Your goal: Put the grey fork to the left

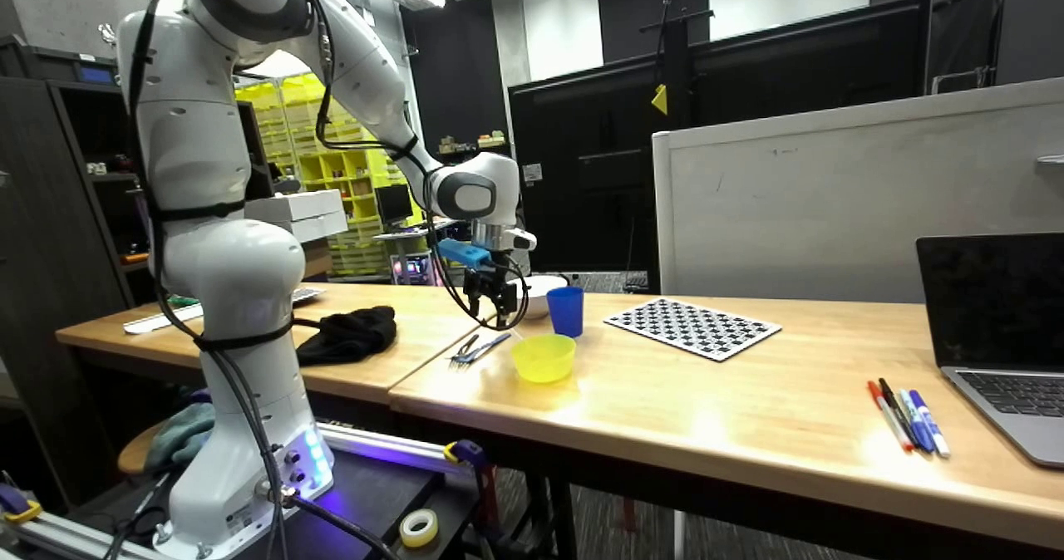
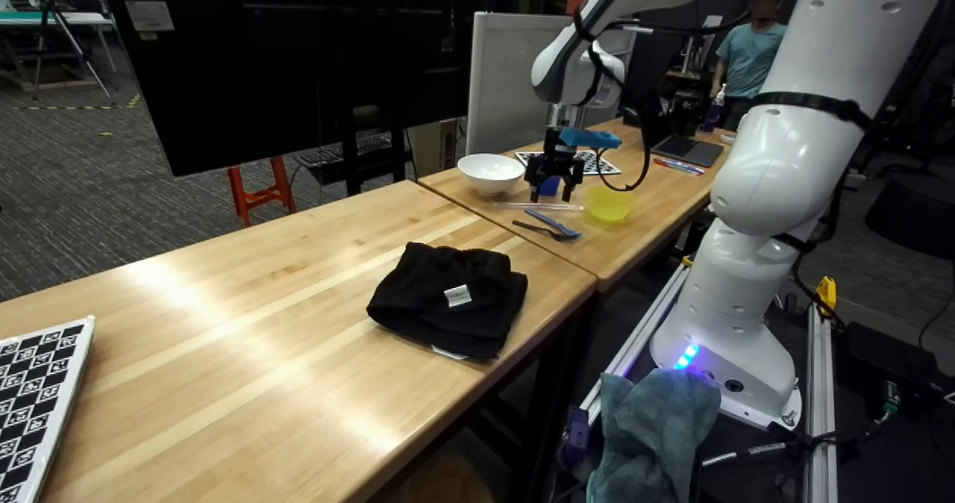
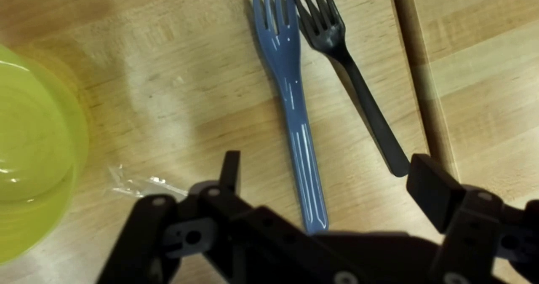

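One blue-grey fork [image 3: 295, 107] lies flat on the wooden table [image 1: 731, 410], between the yellow bowl [image 1: 544, 359] and the black fork [image 3: 358, 81]; I see it nearly end to end from the wrist. The black fork lies nearer the adjoining table [image 2: 246, 339]. In my wrist view the two sets of tines meet or nearly meet, I can't tell which, while the handles spread apart. My gripper [image 3: 328, 170] points down above them, released, its fingers [image 3: 230, 166] spread well apart, and the end of the blue-grey handle shows between them. In an exterior view my arm [image 1: 366, 70] rises from its base, bends at the top and slopes back down to a wrist over the table.

The yellow bowl stands upright near the blue-grey fork; from the wrist I look into part of it and see its translucent bottom. A clear strip [image 2: 539, 206] lies close to it, too faint for me to identify. The blue cup [image 1: 566, 311] stands upright behind the yellow bowl in an exterior view, its inside hidden from me. Near it, the white bowl [image 2: 491, 176] shows some of its pale inner wall.

Farther along lie a checkered board [image 1: 694, 327] and, beside a laptop [image 1: 1002, 294], four pens [image 1: 917, 423].
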You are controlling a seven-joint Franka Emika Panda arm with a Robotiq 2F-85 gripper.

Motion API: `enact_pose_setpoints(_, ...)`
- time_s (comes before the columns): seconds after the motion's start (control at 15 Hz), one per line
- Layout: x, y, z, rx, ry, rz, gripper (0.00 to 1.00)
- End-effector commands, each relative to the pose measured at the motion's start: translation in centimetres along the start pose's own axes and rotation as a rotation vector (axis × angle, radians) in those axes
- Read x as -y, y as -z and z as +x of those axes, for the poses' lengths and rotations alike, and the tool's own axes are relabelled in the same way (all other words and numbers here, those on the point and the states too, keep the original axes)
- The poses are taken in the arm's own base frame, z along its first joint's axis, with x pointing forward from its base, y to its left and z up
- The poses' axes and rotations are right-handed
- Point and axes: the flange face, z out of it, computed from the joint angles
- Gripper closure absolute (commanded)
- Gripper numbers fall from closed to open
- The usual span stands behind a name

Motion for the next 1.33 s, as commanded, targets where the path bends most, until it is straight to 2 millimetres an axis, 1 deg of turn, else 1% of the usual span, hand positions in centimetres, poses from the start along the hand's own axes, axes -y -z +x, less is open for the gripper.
enact_pose_setpoints(0.0,-0.1,-1.4,1.0,0.037,-0.029,-0.007,0.0)
enact_pose_setpoints(0.4,-0.5,-3.6,1.6,0.078,-0.05,-0.011,0.0)
enact_pose_setpoints(0.87,-0.5,-5.4,2.1,0.109,-0.055,-0.01,0.0)
enact_pose_setpoints(0.93,-0.5,-5.4,2.2,0.11,-0.056,-0.008,0.1)
enact_pose_setpoints(1.0,-0.6,-5.5,2.2,0.111,-0.056,-0.009,0.26)
enact_pose_setpoints(1.2,-1.0,-5.0,2.4,0.113,-0.068,-0.002,0.4)
enact_pose_setpoints(1.27,-1.2,-4.8,2.4,0.113,-0.072,0.0,0.47)
